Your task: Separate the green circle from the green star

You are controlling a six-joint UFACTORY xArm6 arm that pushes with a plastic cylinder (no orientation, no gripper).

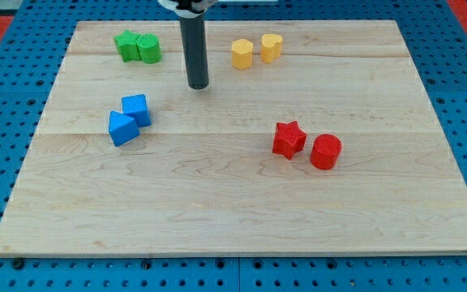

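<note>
My tip [199, 85] has no claw. Near the surface's [233, 227] top left, the green star [126, 45] touches the green circle [148, 49]; I'm approaching, and must wedge between them.

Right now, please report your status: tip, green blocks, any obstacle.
My tip down on board, right of green pair, apart. Green star and green circle touching, not separated. Nothing between tip and pair.
</note>
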